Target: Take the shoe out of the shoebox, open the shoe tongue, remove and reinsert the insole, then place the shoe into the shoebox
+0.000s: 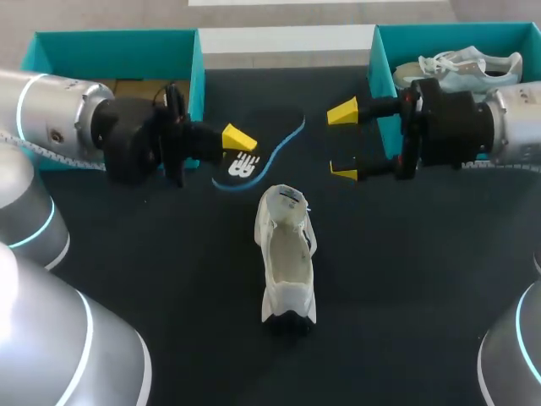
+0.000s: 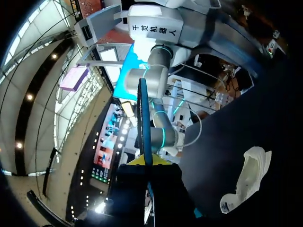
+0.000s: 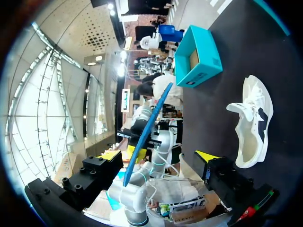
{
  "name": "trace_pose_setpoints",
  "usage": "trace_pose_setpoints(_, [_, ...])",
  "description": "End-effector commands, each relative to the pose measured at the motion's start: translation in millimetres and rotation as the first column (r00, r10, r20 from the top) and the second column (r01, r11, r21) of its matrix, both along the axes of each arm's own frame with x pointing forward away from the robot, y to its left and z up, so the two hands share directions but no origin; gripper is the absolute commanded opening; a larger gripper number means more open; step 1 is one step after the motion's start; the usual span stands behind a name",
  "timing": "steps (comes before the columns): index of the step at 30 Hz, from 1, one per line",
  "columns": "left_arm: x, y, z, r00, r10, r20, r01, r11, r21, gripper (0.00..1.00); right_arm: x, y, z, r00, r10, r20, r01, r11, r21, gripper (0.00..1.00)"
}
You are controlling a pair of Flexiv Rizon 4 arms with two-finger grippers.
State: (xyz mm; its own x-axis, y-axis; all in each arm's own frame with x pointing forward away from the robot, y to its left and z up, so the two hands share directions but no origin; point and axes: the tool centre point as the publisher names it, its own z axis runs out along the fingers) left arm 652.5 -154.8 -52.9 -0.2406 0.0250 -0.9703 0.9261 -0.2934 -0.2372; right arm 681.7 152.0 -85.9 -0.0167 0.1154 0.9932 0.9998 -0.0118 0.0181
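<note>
1. The left gripper is clamped on a flat black insole with a blue edge and a white mark. One yellow finger lies on its upper face. In the left wrist view the insole runs edge-on straight out from between the yellow tips.
2. The right gripper stands wide apart, with nothing between its two yellow tips. In its own wrist view the right gripper faces the insole, which stands edge-on ahead of it.
3. A white low-cut fabric shoe lies on the black table with its opening facing up. It sits nearer the robot than both grippers and is apart from each.
4. The insole is just beyond the shoe's far end, towards the left arm's side.
5. The right gripper is beyond the shoe's far end on the other side, near the insole but not touching it.
6. A teal cardboard shoebox stands well beyond the shoe at the far left, behind the left arm.
7. A second teal box stands far right of the shoe and holds another white sneaker.
</note>
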Motion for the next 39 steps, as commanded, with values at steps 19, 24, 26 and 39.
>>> trace_pose_setpoints(19, [-10.0, -8, -44, 0.941, 0.068, 0.331, -0.079, 0.997, 0.020, 0.00, -4.5, 7, 6, 0.996, 0.049, -0.076, -0.049, 0.999, 0.009, 1.00])
trace_pose_setpoints(24, [-7.8, -12, -48, 0.913, 0.106, 0.394, -0.107, 0.994, -0.018, 0.00, -5.3, 13, 0, 0.993, 0.056, -0.104, -0.055, 0.998, 0.014, 1.00])
trace_pose_setpoints(26, [-8.2, -13, -47, 0.913, 0.115, 0.390, -0.114, 0.993, -0.025, 0.00, -5.3, 15, -2, 0.994, 0.045, -0.100, -0.043, 0.999, 0.015, 1.00])
trace_pose_setpoints(39, [-5.4, -48, -54, 0.909, 0.100, 0.405, -0.095, 0.995, -0.032, 0.00, -0.6, 31, -2, 0.998, 0.018, -0.059, -0.018, 1.000, 0.006, 0.40])
